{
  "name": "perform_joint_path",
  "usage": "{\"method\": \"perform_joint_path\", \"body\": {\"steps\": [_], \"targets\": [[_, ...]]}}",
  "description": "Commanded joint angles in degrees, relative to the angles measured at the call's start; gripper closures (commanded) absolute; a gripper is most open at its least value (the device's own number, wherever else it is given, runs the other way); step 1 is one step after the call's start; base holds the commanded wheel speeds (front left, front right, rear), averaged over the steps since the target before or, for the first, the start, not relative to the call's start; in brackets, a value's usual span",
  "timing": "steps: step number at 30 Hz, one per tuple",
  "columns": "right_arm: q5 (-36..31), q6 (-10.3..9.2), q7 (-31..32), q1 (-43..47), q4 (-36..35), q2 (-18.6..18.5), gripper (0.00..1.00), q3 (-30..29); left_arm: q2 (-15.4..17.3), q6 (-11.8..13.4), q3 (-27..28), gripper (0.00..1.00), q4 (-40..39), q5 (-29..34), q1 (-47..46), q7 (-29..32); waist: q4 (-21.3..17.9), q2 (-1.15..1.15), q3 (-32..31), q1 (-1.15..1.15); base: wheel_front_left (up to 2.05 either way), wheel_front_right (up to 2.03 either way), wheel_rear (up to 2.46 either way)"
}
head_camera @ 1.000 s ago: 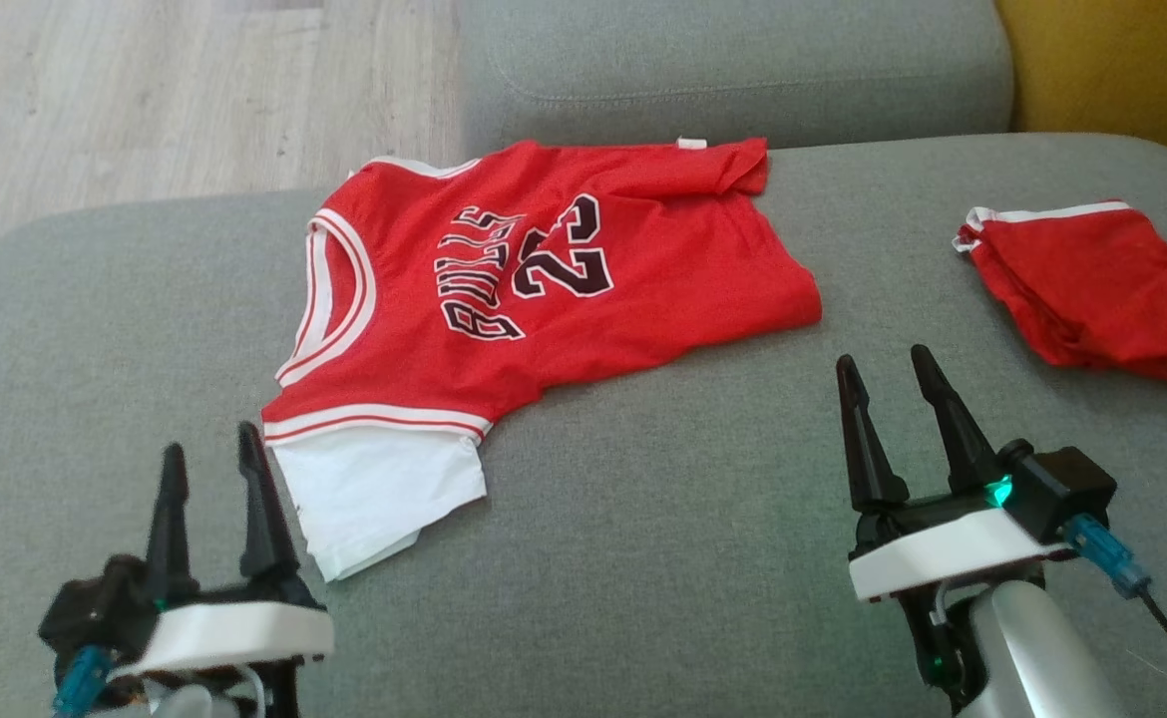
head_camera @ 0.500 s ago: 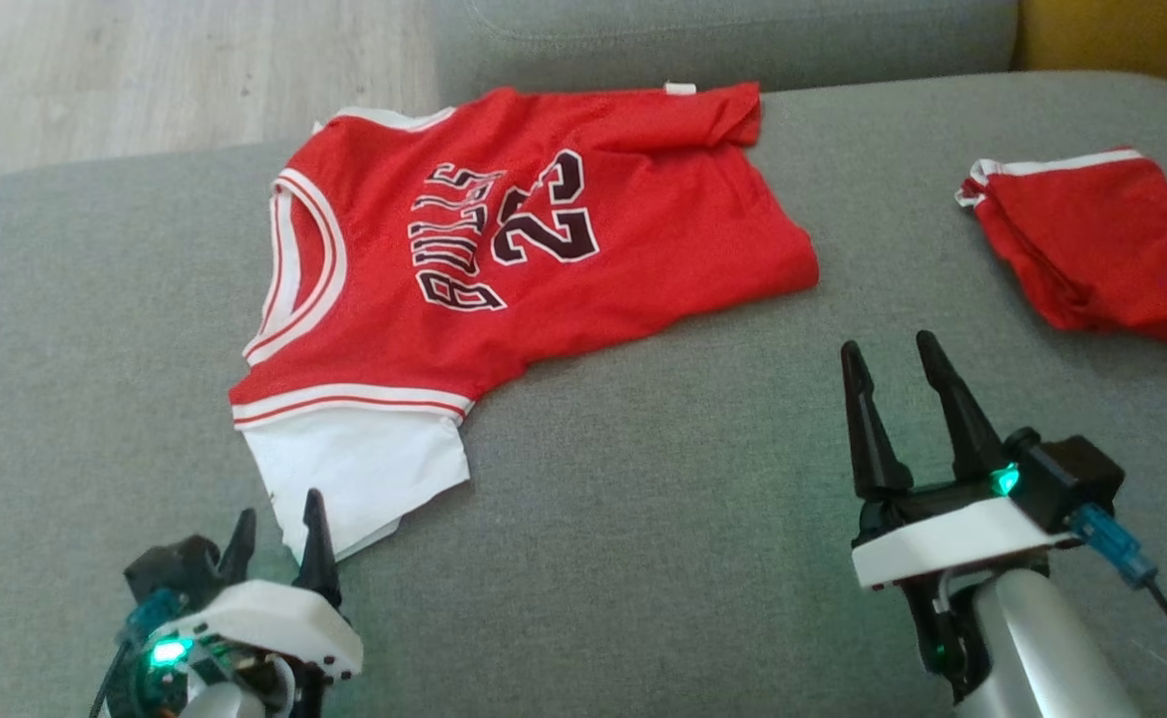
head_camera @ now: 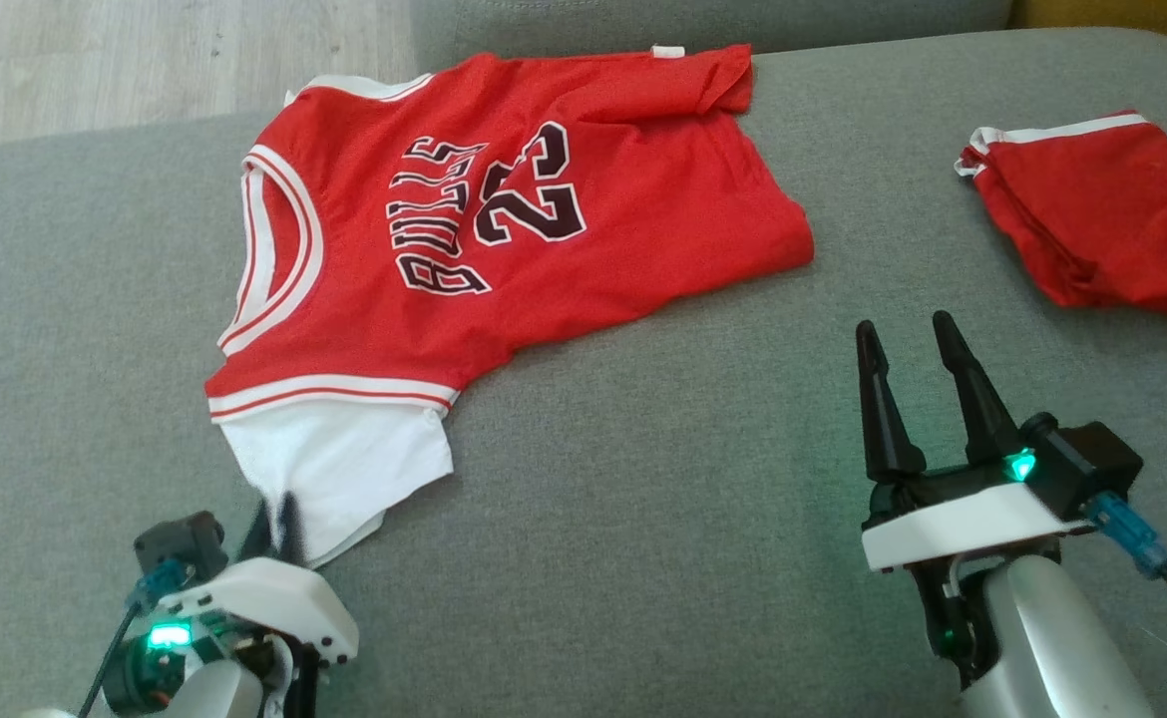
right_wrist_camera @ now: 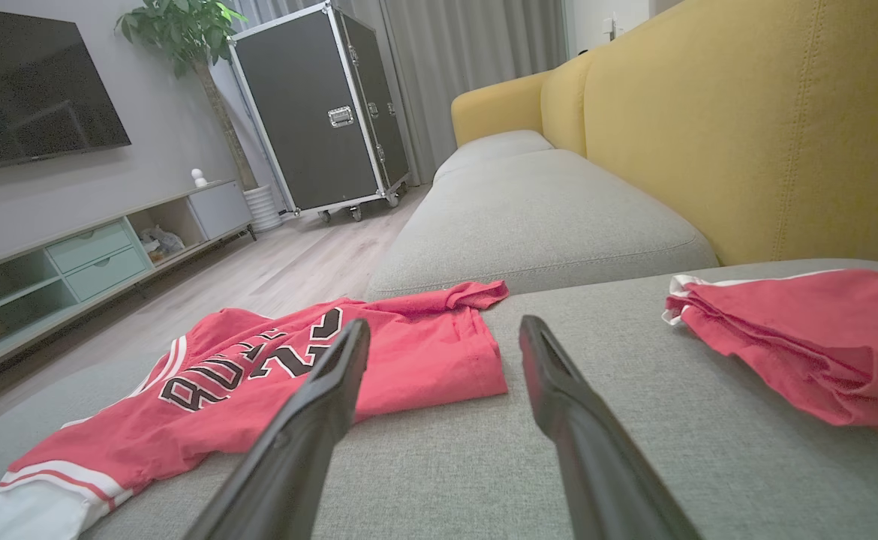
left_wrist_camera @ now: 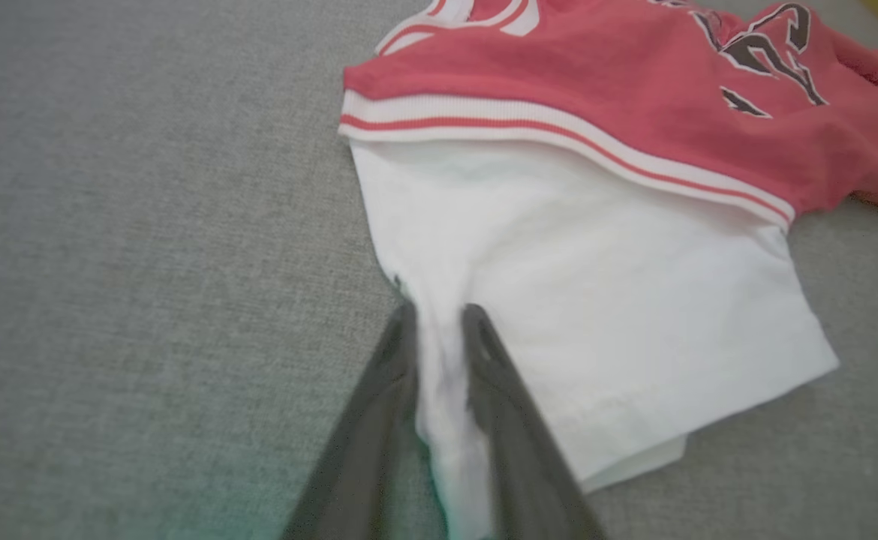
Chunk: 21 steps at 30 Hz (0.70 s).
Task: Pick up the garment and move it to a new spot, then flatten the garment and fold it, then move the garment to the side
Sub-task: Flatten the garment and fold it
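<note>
A red "BULLS 23" jersey (head_camera: 504, 229) with white trim lies spread on the grey sofa cushion (head_camera: 643, 519), its white sleeve (head_camera: 344, 464) nearest me. My left gripper (head_camera: 277, 514) is shut on that sleeve's near edge. In the left wrist view, white cloth (left_wrist_camera: 581, 300) is pinched between the fingers of the left gripper (left_wrist_camera: 439, 322). My right gripper (head_camera: 908, 334) hangs open over bare cushion, to the right of the jersey and apart from it. The right wrist view shows the jersey (right_wrist_camera: 274, 375) beyond the right gripper (right_wrist_camera: 443, 330), with nothing between its fingers.
A second red garment with white trim (head_camera: 1102, 214) lies bunched at the cushion's right. The yellow sofa backrest (right_wrist_camera: 747, 127) rises on that side. Wooden floor (head_camera: 145, 60) lies past the cushion's far left edge. A black flight case (right_wrist_camera: 319, 112) stands across the room.
My left gripper has moved down to the white sleeve and shut on its edge. The head view has shifted, so the whole scene sits higher. The right gripper stays open.
</note>
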Motion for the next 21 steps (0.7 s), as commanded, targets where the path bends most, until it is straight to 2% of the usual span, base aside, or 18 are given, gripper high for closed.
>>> {"method": "perform_joint_path", "body": {"steps": [1, 11, 17, 21], "targets": [[-0.2, -0.05, -0.4, -2.5, -1.9, -0.1, 0.0, 0.8, 1.0, 0.1, 1.8, 1.0, -0.6, 0.0, -1.4, -0.8, 0.1, 0.0, -0.1, -0.01, 0.0, 0.0, 0.0], [-2.9, -0.05, -0.4, -3.9, 0.8, -0.1, 0.0, -0.4, 1.6, -1.2, 4.3, 1.0, -7.6, 2.4, -3.9, -15.8, 2.0, 0.0, -0.8, -0.01, 0.0, 0.0, 0.0], [-6.9, -0.05, 1.1, -6.8, 7.4, -0.1, 0.0, -2.6, 1.3, -2.6, 5.1, 1.0, -12.5, 4.7, -4.5, -18.1, 3.5, 0.0, -0.1, -0.01, 0.0, 0.0, 0.0], [-5.5, -0.05, 4.9, -12.1, 14.0, -0.1, 0.0, -4.8, 0.3, -3.8, 5.2, 1.0, -14.2, 5.9, -4.4, -18.3, 4.6, 0.0, 0.8, -0.01, 0.0, 0.0, 0.0]]}}
